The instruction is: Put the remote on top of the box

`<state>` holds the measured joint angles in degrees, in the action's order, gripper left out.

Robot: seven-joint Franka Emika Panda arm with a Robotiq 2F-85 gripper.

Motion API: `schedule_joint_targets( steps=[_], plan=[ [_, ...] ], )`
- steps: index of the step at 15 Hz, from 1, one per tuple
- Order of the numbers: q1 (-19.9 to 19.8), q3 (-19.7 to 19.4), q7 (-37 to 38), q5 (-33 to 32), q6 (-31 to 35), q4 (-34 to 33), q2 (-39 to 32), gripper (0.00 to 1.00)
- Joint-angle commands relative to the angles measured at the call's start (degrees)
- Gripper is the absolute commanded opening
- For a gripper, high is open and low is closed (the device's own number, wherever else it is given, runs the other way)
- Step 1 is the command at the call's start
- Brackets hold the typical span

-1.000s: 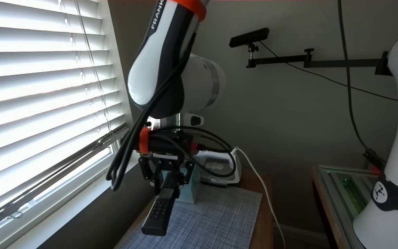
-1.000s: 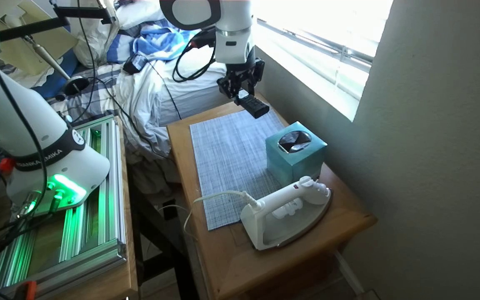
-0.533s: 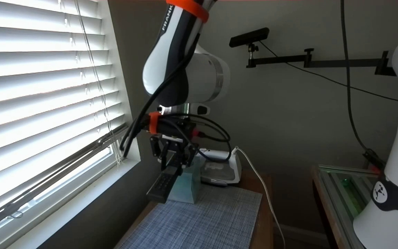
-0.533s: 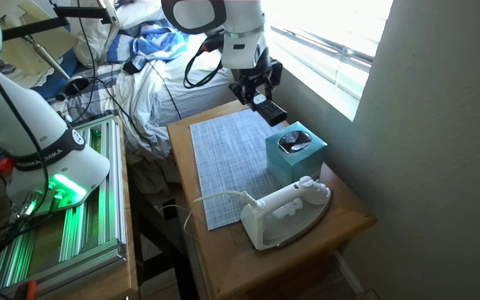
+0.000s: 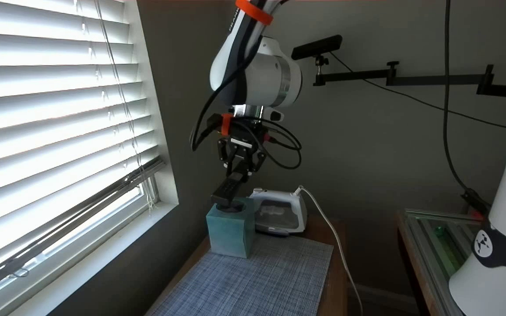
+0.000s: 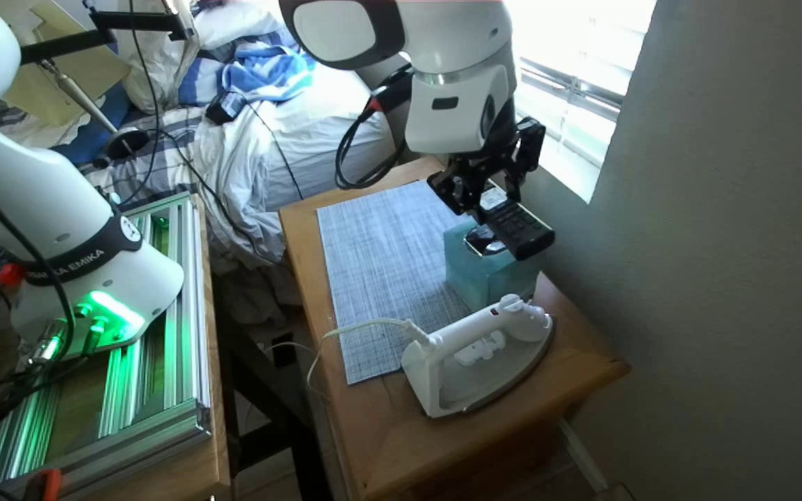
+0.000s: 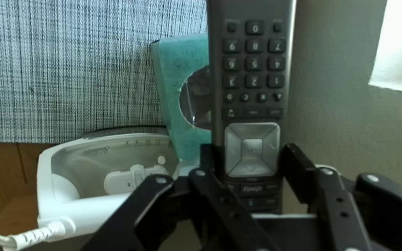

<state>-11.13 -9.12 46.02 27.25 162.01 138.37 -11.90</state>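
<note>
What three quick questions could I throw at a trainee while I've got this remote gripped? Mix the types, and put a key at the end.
1. True or false: the gripper grips the remote beside its square silver pad.

2. Pick one. The opening in the box faces: A, sideways; B, up; C, down.

3. Short answer: what is the white corded appliance beside the box?

Key: 1, true; 2, B; 3, an iron.
</note>
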Motion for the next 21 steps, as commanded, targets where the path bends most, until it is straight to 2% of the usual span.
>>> schedule_joint_targets(
  steps=[1,2,5,6,14,21],
  plan=[
    [-3.35,0.51,-5.9,2.25,-2.02,-3.27,-1.6,0.28],
    [-1.2,-0.98,-3.19,0.44,-1.39,-1.51,-0.5,0.53],
    [-1.96,-1.07,-4.41,0.58,-1.4,-2.2,-1.24,0.53],
    [-1.92,-0.99,-4.42,0.59,-1.41,-2.21,-1.34,0.28],
    [0.52,-0.97,-3.86,-1.19,-7.66,-3.16,-3.55,0.28],
    [2.96,0.3,-3.16,-0.27,-4.81,-5.83,-7.69,0.28]
  ],
)
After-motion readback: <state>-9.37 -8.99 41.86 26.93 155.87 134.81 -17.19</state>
